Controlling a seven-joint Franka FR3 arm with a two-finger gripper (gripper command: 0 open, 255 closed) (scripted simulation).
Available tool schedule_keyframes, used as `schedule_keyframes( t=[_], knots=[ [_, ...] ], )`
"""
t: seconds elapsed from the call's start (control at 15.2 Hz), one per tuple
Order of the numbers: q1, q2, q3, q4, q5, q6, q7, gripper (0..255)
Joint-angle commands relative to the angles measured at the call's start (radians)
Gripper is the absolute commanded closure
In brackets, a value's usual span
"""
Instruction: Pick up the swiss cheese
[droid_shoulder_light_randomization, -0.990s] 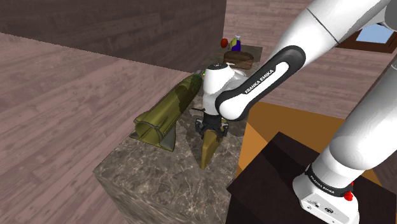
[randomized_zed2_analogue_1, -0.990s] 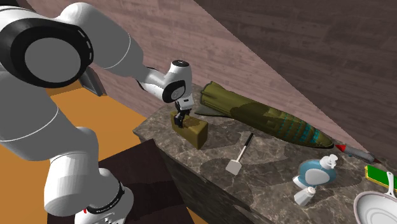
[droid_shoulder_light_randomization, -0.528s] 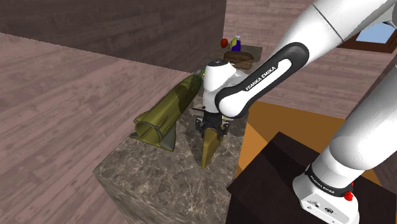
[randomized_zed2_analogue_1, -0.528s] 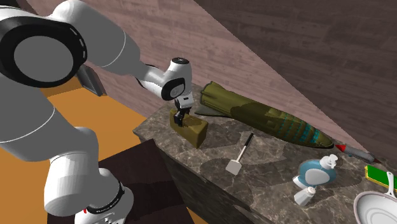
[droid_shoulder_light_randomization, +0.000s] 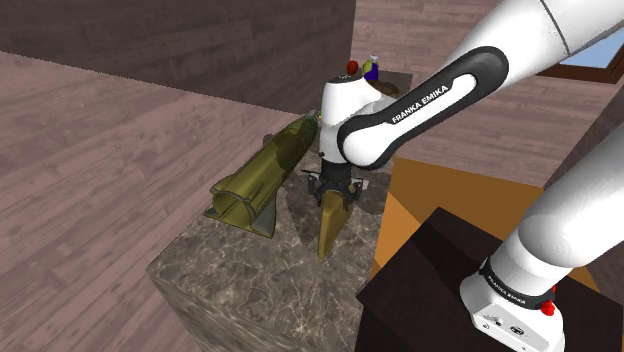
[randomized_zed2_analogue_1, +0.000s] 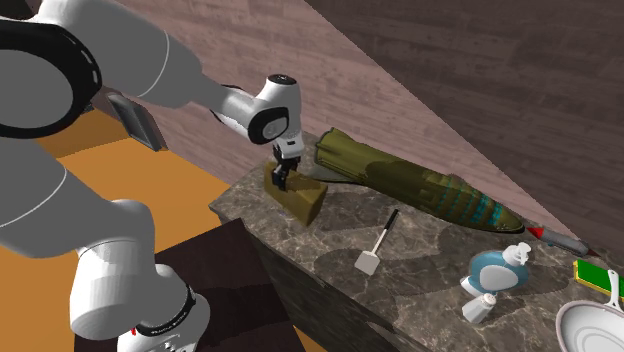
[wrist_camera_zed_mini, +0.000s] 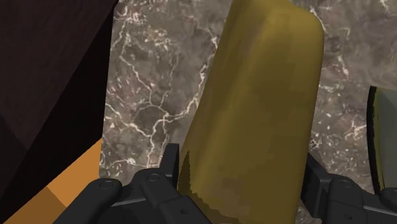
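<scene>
Field notes, gripper and cheese.

I am clamping my black two-finger gripper (wrist_camera_zed_mini: 240, 175) on the olive-yellow, smooth, long cheese wedge (wrist_camera_zed_mini: 254, 108). In the wrist view both fingers (wrist_camera_zed_mini: 168, 167) are pressing against its flanks, one on each side, and the block is running straight away from me over the dark veined marble counter (wrist_camera_zed_mini: 153, 95).

In the shoulder view the gripper (droid_shoulder_light_randomization: 332, 192) is gripping the wedge's upper end, and the wedge (droid_shoulder_light_randomization: 329, 228) is pointing down from it toward 6 o'clock, near the counter's (droid_shoulder_light_randomization: 240, 285) edge beside the dark box stand (droid_shoulder_light_randomization: 440, 270).

In the second exterior view the wedge (randomized_zed2_analogue_1: 300, 198) is slanting from the gripper (randomized_zed2_analogue_1: 284, 176) toward 4 o'clock. I cannot tell whether its low end is touching the counter (randomized_zed2_analogue_1: 430, 255).

A long olive-green rocket-shaped body (droid_shoulder_light_randomization: 262, 172) is lying at 9 o'clock of the gripper in the shoulder view, close by. In the second exterior view it (randomized_zed2_analogue_1: 410, 180) is lying at 3 o'clock.

Hard to make out:
- My fingertips are sitting behind the wedge in the wrist view, and the gripped end is running off the frame.
- In the shoulder view the white forearm is covering part of the gripper.
- An olive-grey strip (wrist_camera_zed_mini: 383, 137) beside one finger is being cut by the frame edge. I cannot identify it.
</scene>
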Motion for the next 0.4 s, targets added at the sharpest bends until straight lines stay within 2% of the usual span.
schedule_keyframes(
  t=[0.0, 0.33],
  knots=[
    [0.002, -0.021, -0.004, 0.013, 0.01, -0.03, -0.008, 255],
    [0.005, -0.055, -0.011, 0.03, 0.025, -0.079, -0.019, 255]
  ],
)
